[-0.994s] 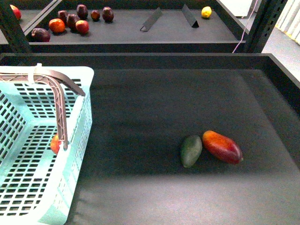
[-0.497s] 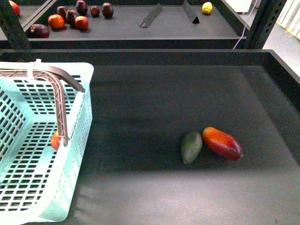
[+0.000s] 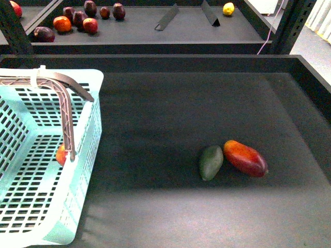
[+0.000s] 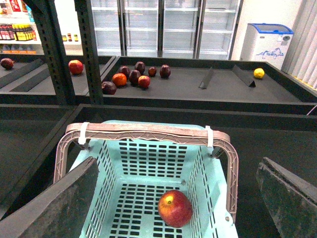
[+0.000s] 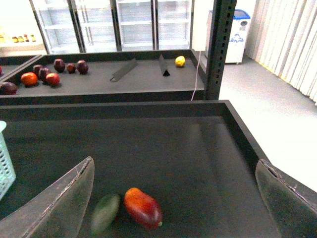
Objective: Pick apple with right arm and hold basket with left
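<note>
The mint-blue basket [image 3: 83, 155] stands at the left of the dark tray, brown handles [image 3: 66, 103] raised. The red apple [image 4: 174, 208] lies inside it on the slotted floor; in the front view only a sliver of the apple [image 3: 61, 155] shows behind the handle. My left gripper [image 4: 181, 198] is open, hovering above the basket [image 4: 148, 168] with its fingers apart over the basket's two sides. My right gripper [image 5: 173, 198] is open and empty, above the tray near the mango and green fruit. Neither arm shows in the front view.
A red-orange mango [image 3: 245, 158] and a dark green oval fruit [image 3: 210, 162] lie side by side on the tray [image 3: 170, 103], right of centre. The back shelf holds several fruits [image 3: 77, 20], two dividers and a yellow lemon [image 3: 228, 9]. Raised tray walls run all round.
The front view tilted slightly down between the earliest frame and half a second ago. Since then nothing has visibly moved.
</note>
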